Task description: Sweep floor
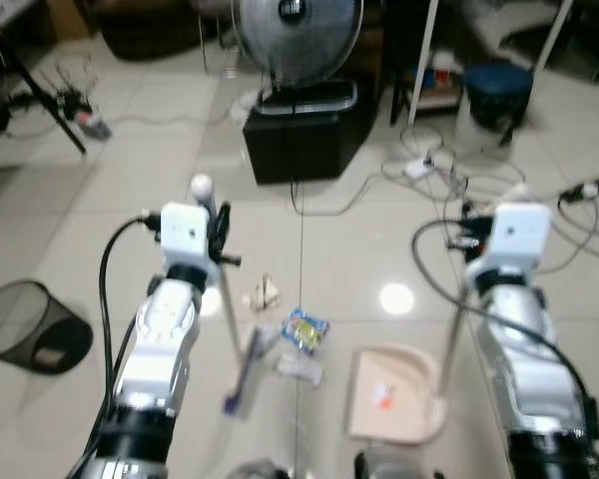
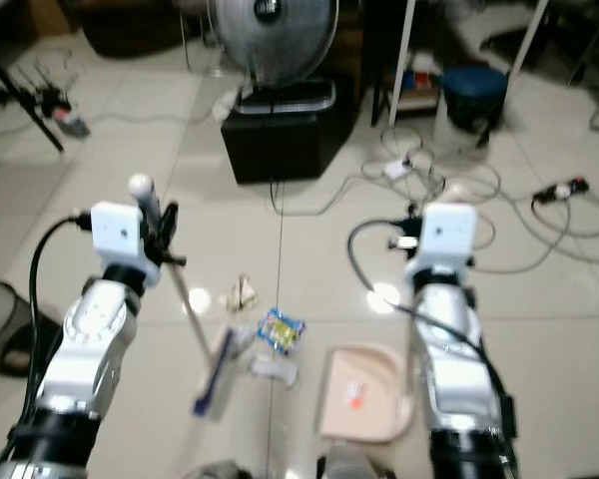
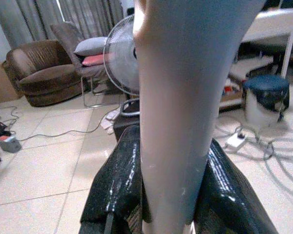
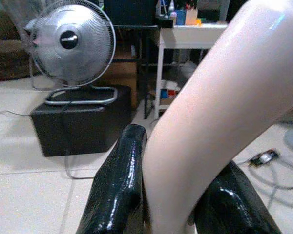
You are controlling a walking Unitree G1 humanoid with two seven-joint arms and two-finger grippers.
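My left gripper (image 3: 171,161) is shut on the pale broom handle (image 1: 223,289), which slants down to purple bristles (image 1: 242,374) on the tiled floor. My right gripper (image 4: 178,165) is shut on the upright handle of a beige dustpan (image 1: 394,394). The pan lies flat on the floor at the right with a small orange scrap inside. Between broom and pan lies litter: a crumpled paper (image 1: 265,292), a blue wrapper (image 1: 305,330) and a white wrapper (image 1: 299,369).
A standing fan (image 1: 298,40) sits on a black box (image 1: 304,135) straight ahead. A black mesh bin (image 1: 30,324) stands upright at the left. Cables and a power strip (image 1: 419,168) trail across the floor at the right, near a blue-topped stool (image 1: 496,95).
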